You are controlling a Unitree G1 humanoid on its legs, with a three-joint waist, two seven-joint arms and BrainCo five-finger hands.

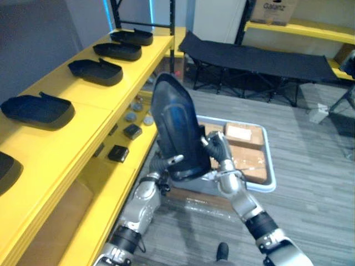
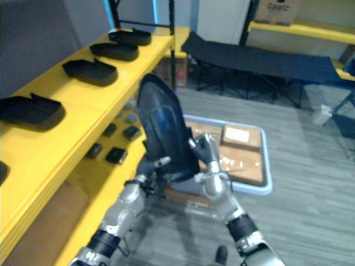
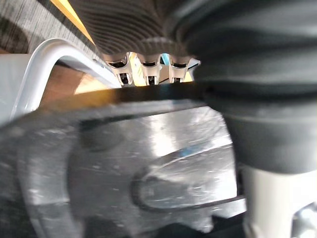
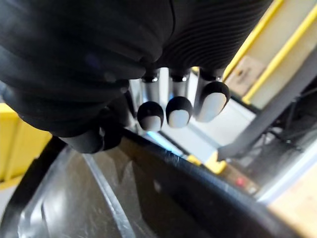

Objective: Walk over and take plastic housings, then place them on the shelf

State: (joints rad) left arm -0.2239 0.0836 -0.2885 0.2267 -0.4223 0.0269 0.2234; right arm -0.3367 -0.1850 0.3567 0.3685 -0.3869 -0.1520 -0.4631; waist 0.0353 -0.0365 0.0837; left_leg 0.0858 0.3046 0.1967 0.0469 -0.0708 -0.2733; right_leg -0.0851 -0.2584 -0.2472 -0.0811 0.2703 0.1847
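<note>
Right hand clasps the housing, left hand (image 1: 168, 163) is open at its edge; eye views show shelf (image 1: 94, 102).

The yellow shelf (image 1: 83, 105) carries a row of black plastic housings (image 1: 95, 71) on its top board, spaced apart. Small dark parts (image 1: 118, 153) lie on its lower board. A pale tray (image 1: 270, 160) sits on the grey floor (image 1: 310, 166) beside it.

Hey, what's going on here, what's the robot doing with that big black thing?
The robot holds a black plastic housing upright, with its right hand gripping one side near the bottom and its left hand open at the other. It stands beside a yellow shelf where several other housings already lie. The held one is not on the shelf yet.
</note>
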